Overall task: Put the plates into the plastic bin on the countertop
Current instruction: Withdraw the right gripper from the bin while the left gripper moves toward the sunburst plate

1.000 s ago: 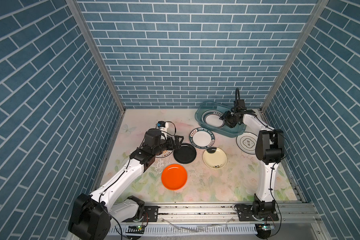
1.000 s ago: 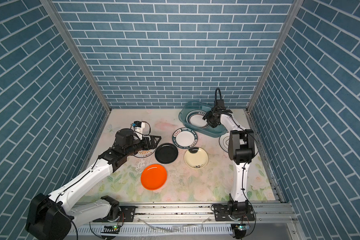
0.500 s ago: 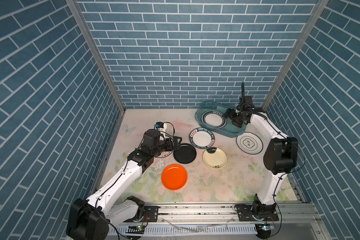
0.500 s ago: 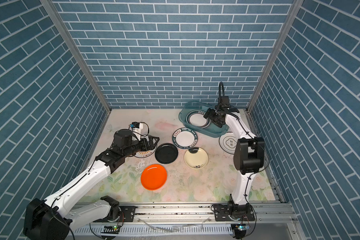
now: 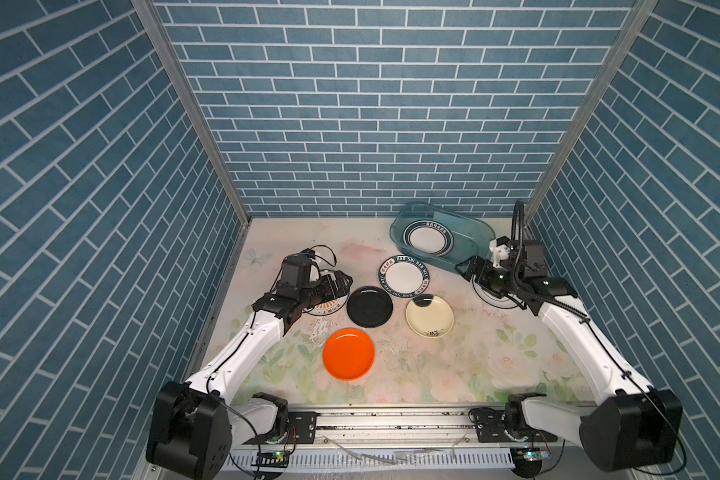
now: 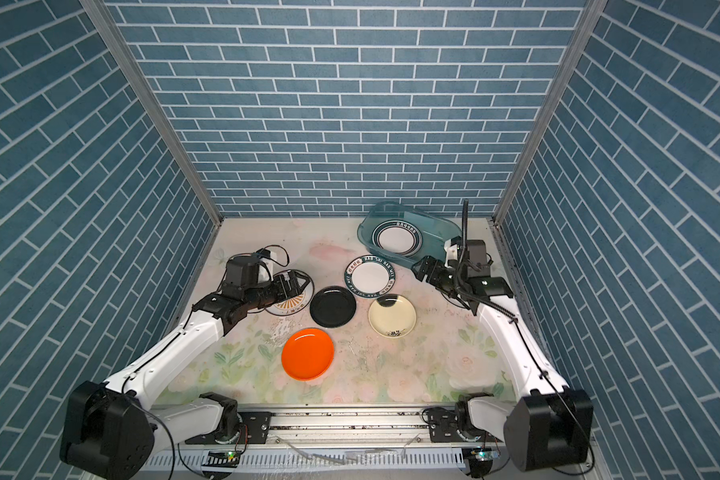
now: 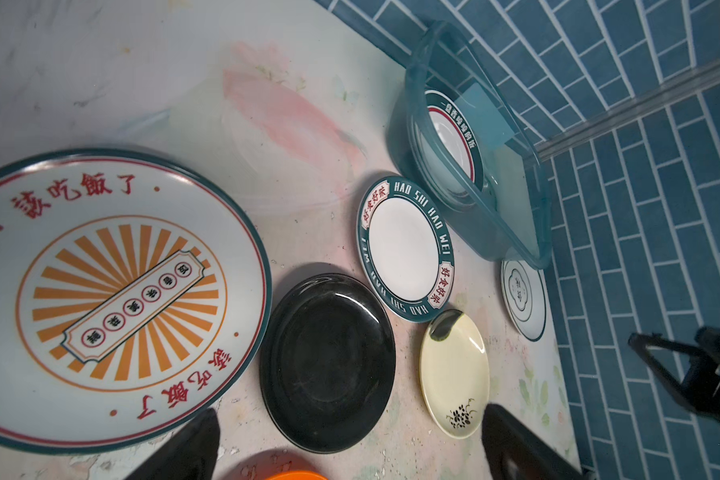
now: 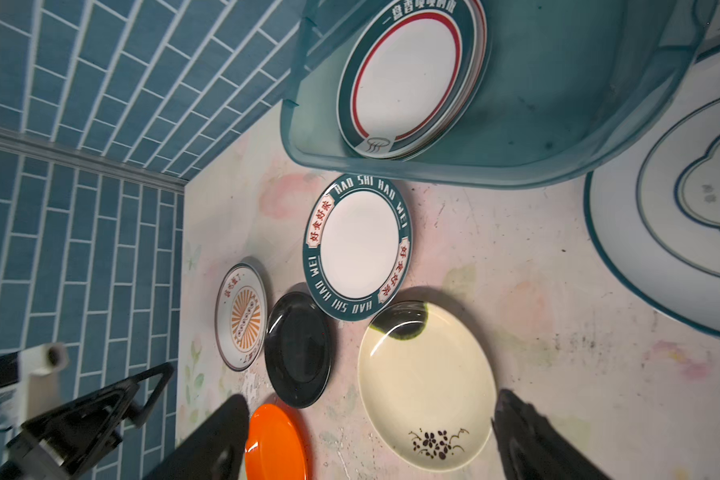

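While both arms hover over the rose-printed countertop (image 5: 454,365), the plastic bin (image 5: 472,237) sits at 1 o'clock on it, close to the back wall. In both top views its long axis runs from 10 o'clock to 4 o'clock. A red-ringed plate (image 5: 429,240) lies face up in the bin's 10 o'clock end, on top of at least one more plate.

The right gripper (image 5: 468,269) has its jaws spread wide and holds nothing. It hangs at 2 o'clock, just off the bin's near wall, with its fingers aimed toward 10 o'clock above a white cloud-outline plate (image 8: 682,216).

At 10 o'clock the left gripper (image 5: 344,282) is equally wide apart and empty. It points toward 3 o'clock over a sunburst plate (image 7: 117,291).

Between the two grippers, three plates crowd the middle of the countertop. The lettered plate (image 5: 404,276) lies toward 12 o'clock, the black plate (image 5: 369,306) toward 9 and the cream plate (image 5: 429,318) toward 3. Whether their rims touch cannot be told. The cream plate's dark blot faces 12 o'clock and its flower sprig faces 6. The orange plate (image 5: 348,353) lies apart at 7 o'clock, face up like the rest.
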Motion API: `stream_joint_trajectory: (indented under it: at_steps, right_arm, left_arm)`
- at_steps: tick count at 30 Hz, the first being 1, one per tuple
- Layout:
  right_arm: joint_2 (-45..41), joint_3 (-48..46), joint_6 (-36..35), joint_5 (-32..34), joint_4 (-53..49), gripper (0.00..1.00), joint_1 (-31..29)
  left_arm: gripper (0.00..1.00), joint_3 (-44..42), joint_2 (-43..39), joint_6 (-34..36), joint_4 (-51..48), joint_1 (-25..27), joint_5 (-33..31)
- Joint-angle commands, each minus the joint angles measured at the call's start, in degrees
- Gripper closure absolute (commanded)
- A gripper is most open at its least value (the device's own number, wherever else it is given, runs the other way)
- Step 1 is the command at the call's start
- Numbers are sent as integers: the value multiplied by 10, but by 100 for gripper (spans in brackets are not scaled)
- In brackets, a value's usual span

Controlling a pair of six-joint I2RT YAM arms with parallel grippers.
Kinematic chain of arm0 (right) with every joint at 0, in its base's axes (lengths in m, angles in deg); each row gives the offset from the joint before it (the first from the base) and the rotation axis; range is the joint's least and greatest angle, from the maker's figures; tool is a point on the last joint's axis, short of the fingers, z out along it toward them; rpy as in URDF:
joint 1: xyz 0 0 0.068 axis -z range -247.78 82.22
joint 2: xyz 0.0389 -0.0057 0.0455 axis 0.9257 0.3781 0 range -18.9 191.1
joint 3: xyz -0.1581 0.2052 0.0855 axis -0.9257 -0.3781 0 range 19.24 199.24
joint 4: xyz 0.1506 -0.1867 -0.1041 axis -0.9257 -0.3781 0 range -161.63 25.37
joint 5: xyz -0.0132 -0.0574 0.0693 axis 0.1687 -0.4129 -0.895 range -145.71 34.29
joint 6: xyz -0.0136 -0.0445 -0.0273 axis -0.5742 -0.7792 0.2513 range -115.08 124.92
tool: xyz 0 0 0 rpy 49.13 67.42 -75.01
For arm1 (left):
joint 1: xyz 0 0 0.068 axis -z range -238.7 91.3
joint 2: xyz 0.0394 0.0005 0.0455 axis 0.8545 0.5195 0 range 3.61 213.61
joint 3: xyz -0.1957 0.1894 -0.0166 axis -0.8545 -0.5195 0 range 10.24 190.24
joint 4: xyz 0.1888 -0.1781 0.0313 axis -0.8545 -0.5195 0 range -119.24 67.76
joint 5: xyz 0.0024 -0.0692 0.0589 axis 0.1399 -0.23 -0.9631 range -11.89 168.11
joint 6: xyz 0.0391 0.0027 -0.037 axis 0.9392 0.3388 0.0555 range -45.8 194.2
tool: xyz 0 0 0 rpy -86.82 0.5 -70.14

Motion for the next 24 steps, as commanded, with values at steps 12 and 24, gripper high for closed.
stream_joint_trajectory:
  at_steps: [12, 24]
  right_arm:
    - [-131, -163, 57, -145, 161, 6, -2]
    - [-161, -209, 62, -148, 178, 8, -2]
  left_arm:
    - [0, -106, -23, -132, 92, -154, 124]
    - [0, -162, -26, -202, 138, -159, 99]
